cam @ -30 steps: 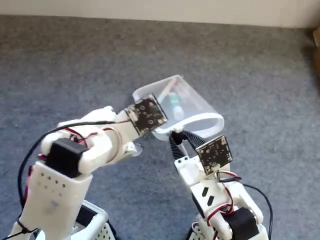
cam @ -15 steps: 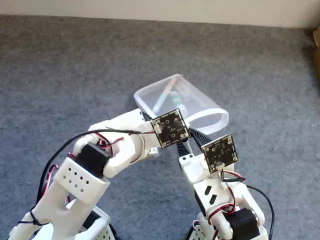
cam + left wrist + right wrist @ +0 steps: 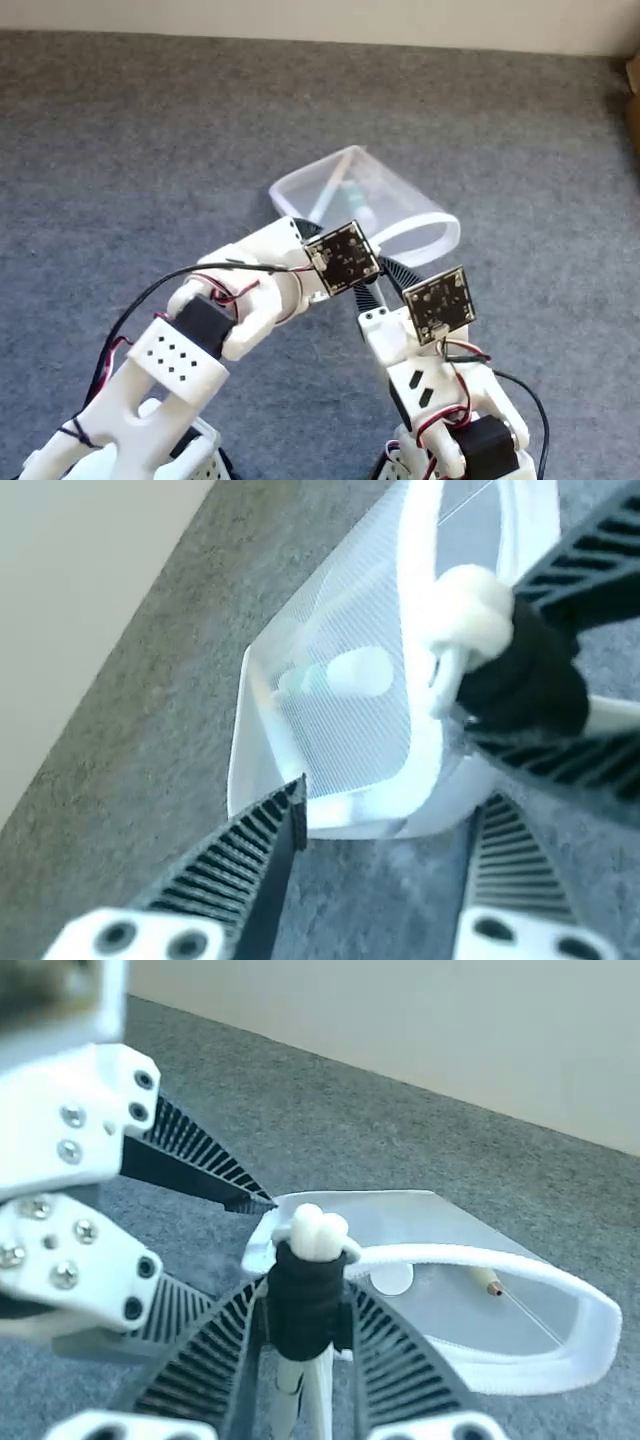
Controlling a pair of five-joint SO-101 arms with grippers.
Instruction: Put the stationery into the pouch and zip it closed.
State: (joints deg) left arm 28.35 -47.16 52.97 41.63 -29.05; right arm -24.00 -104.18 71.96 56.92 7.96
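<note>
Right fingers (image 3: 400, 1372) pinching zip pull (image 3: 300, 1300), left fingers (image 3: 240, 872) spread by pouch (image 3: 345, 735)

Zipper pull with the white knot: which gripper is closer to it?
Right. The right gripper is shut on the zipper pull; the left gripper hangs open beside it, at the end of the pouch.

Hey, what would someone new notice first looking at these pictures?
The translucent white mesh pouch lies mid-table on the grey carpet-like surface, its mouth open and a pen inside. The right gripper is shut on the black zipper pull with its white knob. The left gripper sits at the same end of the pouch, its fingers open.
</note>
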